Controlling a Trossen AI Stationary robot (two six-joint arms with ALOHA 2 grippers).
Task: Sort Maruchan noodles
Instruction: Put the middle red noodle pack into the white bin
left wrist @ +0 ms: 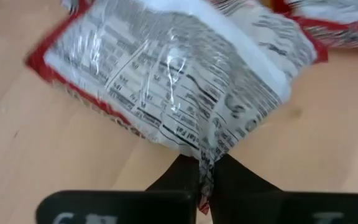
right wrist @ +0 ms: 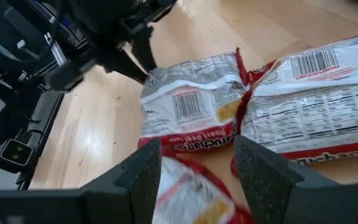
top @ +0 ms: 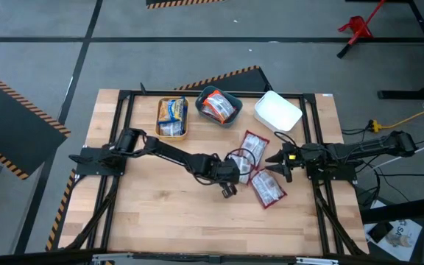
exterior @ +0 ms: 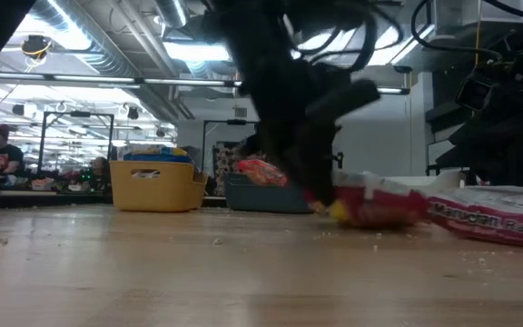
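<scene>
From above: left gripper [top: 230, 171] reaching to mid-table, jaws pinched shut on the edge of a dark red-and-white packet [top: 243, 160]. Plain only in the left wrist view: the crimped seam of that packet [left wrist: 185, 93] squeezed between the two dark fingers [left wrist: 179, 180], nutrition panel up. Seen level across the table, same packet [exterior: 379, 207] slightly raised at one end (arm blocking much of it). Two more red packets just beside: one toward the bins [top: 255, 142], one nearer the front edge [top: 268, 190]. Right gripper [top: 278, 163] close by at the right, fingers [right wrist: 266, 174] part open, holding nothing, packets ahead of them. Behind: yellow bin [top: 172, 118] with blue-and-yellow packets, teal bin [top: 218, 105] with orange ones, white bin [top: 277, 112].
</scene>
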